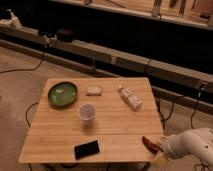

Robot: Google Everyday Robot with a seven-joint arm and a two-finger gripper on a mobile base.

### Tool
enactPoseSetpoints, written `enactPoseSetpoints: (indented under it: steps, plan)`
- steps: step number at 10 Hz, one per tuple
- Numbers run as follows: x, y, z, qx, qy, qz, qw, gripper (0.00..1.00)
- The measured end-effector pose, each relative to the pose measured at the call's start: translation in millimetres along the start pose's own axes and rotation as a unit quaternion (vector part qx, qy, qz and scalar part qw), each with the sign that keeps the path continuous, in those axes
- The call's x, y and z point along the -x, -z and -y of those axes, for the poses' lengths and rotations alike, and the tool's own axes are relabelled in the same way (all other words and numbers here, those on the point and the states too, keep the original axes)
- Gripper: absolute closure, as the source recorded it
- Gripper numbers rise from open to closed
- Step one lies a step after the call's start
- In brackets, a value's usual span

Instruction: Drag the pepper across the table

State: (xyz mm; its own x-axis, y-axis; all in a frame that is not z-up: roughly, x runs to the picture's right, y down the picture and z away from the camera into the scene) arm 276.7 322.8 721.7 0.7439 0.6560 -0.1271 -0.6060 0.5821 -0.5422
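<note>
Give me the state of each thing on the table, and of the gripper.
pepper: lying flat at the front right corner of the table, beside the gripper.
gripper: low at that corner's edge.
cup: upright, mid-table.
bowl: upright, back left.
tube: on its side, back right.
phone: flat, screen dark, front edge.
white block: flat, beside the bowl.
</note>
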Motion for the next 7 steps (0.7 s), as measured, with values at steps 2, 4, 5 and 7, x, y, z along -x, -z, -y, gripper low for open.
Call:
enactPoseSetpoints:
  steps: [2,4,5,7]
  plan:
    - [-2.8,-2.3,1.7,-0.004,0.003,-0.002,1.0,0.2]
    - [-4.1,-3.4,2.9,-0.008,0.006,-0.003,0.9999,0.2]
    - [-5.0,-4.5,2.6,-0.008,0.006,-0.003,0.9999,0.24]
    - [-5.1,-5.0,3.0,-0.009,0.003,-0.002,0.9999,0.39]
